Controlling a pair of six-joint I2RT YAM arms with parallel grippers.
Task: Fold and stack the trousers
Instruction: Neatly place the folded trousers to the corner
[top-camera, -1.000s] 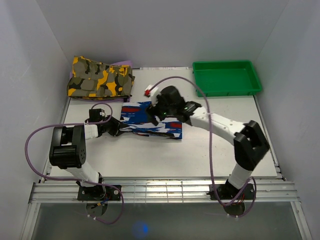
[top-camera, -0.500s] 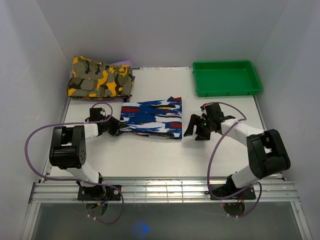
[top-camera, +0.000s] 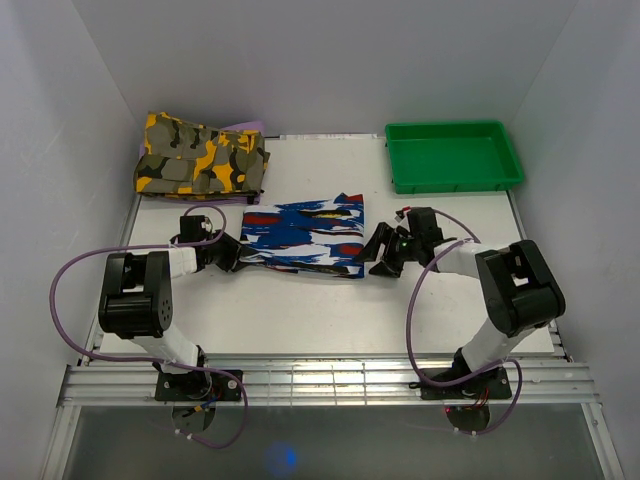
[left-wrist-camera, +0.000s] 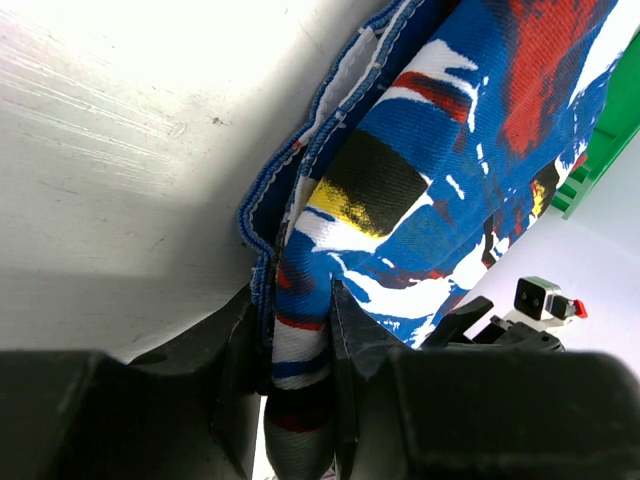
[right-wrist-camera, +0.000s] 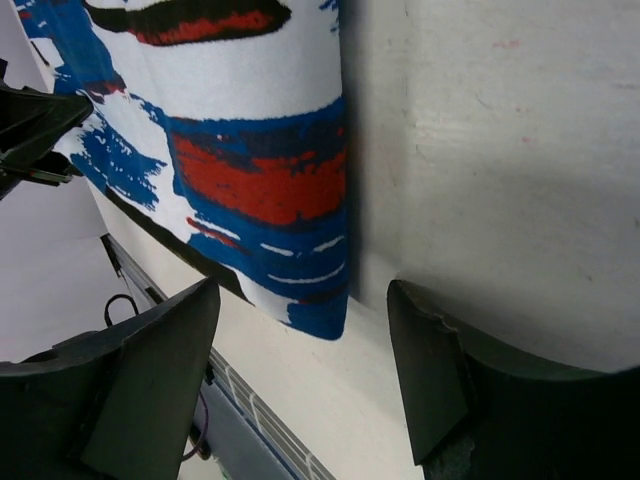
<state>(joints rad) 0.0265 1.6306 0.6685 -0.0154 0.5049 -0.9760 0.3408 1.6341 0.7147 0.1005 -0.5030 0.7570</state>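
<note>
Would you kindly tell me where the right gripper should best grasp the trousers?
Probably their right edge, coming from the right, low along the table: the trousers lie flat, the left gripper pinches the left edge, and the open right gripper faces this one.

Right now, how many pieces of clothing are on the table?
2. The blue trousers lie in the middle; a camouflage garment sits folded at the far left corner. A lilac edge behind it may be a third.
</note>
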